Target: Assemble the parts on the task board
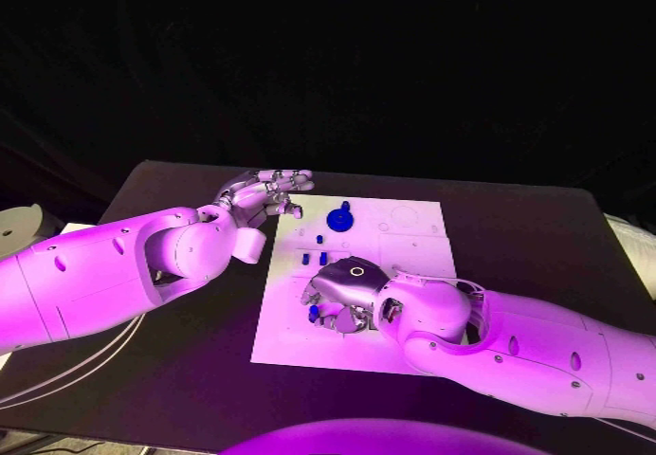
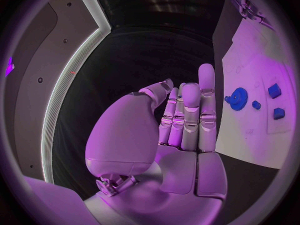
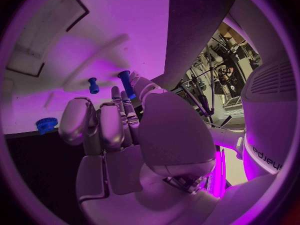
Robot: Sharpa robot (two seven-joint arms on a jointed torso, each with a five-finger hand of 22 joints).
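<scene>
The white task board [image 1: 410, 237] lies mid-table. On its far left part sits a blue gear [image 1: 339, 221] [image 2: 237, 98], with small blue parts [image 1: 313, 256] [image 2: 274, 90] just nearer. My right hand [image 1: 349, 294] [image 3: 125, 135] hovers low over the board's left middle; a blue peg [image 3: 125, 78] stands on the board by its fingertips, not held. Blue pieces [image 1: 315, 311] show under that hand. Another blue peg [image 3: 94, 85] stands on the board just beyond the fingers. My left hand [image 1: 266, 197] [image 2: 181, 125] is beside the board's far left corner, fingers straight, holding nothing.
The black table [image 1: 547, 227] stretches around the board, with open dark surface to the right and at the front left. A white round object [image 1: 21, 223] sits off the table's left edge. The board's right half [image 1: 417, 223] carries only faint outlines.
</scene>
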